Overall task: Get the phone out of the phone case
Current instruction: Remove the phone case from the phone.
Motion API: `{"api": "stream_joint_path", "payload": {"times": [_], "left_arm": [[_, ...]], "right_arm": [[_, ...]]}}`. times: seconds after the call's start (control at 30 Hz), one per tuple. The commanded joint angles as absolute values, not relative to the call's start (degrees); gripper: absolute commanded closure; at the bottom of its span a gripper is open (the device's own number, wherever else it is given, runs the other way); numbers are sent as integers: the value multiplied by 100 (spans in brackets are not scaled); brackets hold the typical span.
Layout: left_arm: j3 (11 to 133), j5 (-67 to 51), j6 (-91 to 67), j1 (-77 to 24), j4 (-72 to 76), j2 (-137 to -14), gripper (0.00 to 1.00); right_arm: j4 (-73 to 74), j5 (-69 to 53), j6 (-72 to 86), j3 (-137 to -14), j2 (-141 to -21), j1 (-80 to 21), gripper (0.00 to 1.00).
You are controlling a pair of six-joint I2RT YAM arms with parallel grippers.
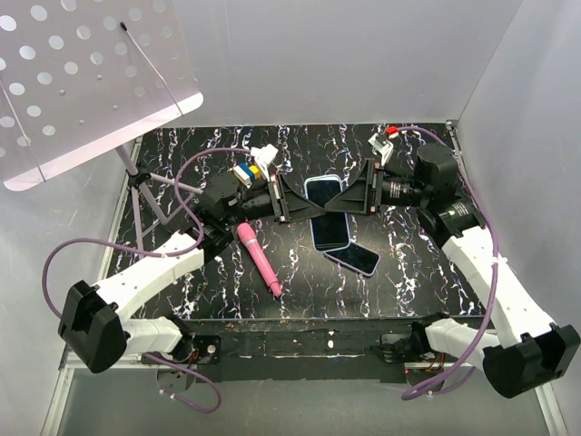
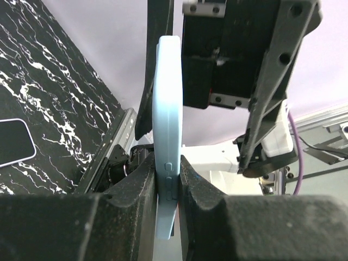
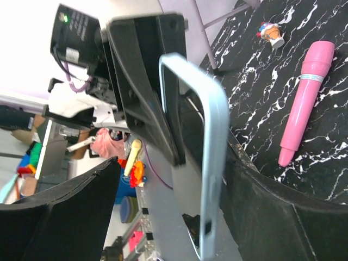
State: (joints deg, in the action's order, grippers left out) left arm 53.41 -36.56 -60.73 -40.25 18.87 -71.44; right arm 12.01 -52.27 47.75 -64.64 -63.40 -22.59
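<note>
A phone in a light blue case point(image 1: 322, 192) is held above the table between my two grippers, its dark face up. My left gripper point(image 1: 295, 202) is shut on the case's left edge. In the left wrist view the case point(image 2: 166, 109) stands edge-on, pinched between both fingers point(image 2: 138, 185). My right gripper point(image 1: 349, 196) is at the case's right edge with its jaws wide apart. In the right wrist view the case rim point(image 3: 215, 136) lies against one finger point(image 3: 261, 201), and the other finger point(image 3: 60, 212) is well clear of it.
A phone with a lilac rim point(image 1: 352, 259) lies on the black marbled table point(image 1: 418, 272) just below the held case. A pink cylindrical object point(image 1: 260, 260) lies to its left. A perforated white stand point(image 1: 82, 73) is at the back left.
</note>
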Motion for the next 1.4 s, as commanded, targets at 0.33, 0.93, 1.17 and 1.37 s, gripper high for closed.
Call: {"api": "stream_joint_path", "payload": {"times": [0.33,0.93,1.17,1.37], "left_arm": [[5431,-3393,-6952,-3560,2338,-6399,100],[5590,-3683,-7330,-3428,2373,-6451,100],[5581,-3797,-7690,-3410,2689,-6556,100],[5494,-4314,-8760,-3287,3478,-6951,100]], "right_arm": [[291,-6398,4887,-5520,-5502,-2206,38],[-325,-6785,4702,-5581,-5827,-2215,60],[-378,-6715,4439,-5590,-5862,-2311,75],[-511,-6497,3519,-5572,-5696,-2741,99]]}}
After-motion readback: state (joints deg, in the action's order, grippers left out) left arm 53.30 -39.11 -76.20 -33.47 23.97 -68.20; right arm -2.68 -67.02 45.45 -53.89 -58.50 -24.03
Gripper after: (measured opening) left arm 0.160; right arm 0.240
